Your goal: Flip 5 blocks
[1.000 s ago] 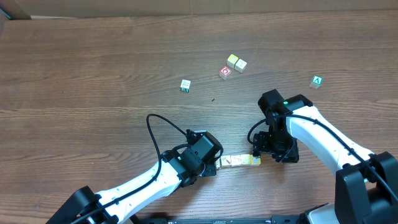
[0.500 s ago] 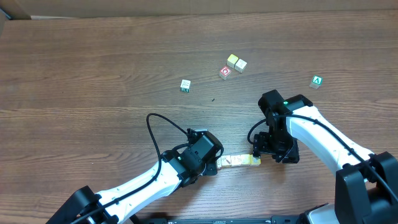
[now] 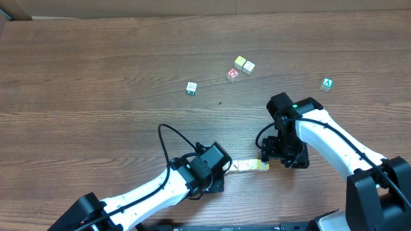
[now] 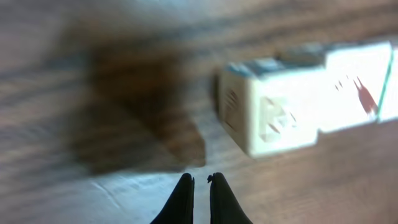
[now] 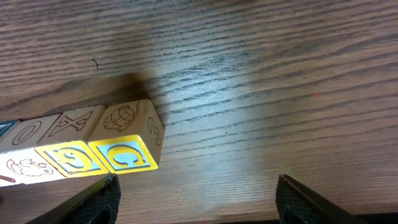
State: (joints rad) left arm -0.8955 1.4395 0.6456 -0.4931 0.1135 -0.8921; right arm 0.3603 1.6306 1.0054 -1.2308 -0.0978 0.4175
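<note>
On the table (image 3: pixel 96 64): five loose cubes (image 3: pixel 191 88), one row (image 3: pixel 248 166)

Wood-grain desk (image 3: pixel 96 64), row of blocks (image 3: pixel 249 166) lying up front. Farther back: two pale cubes (image 3: pixel 244 64) touching, red-faced cube (image 3: pixel 232 75) just beside them, green cube (image 3: pixel 327 83) off right.

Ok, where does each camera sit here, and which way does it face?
Overhead: above the table, looking straight down; left arm and right arm show.
Left wrist: low over the table, facing the row of blocks; shut left gripper shows.
Right wrist: angled down at the row's other end; open right gripper shows.
Shared: all three see that row.
</note>
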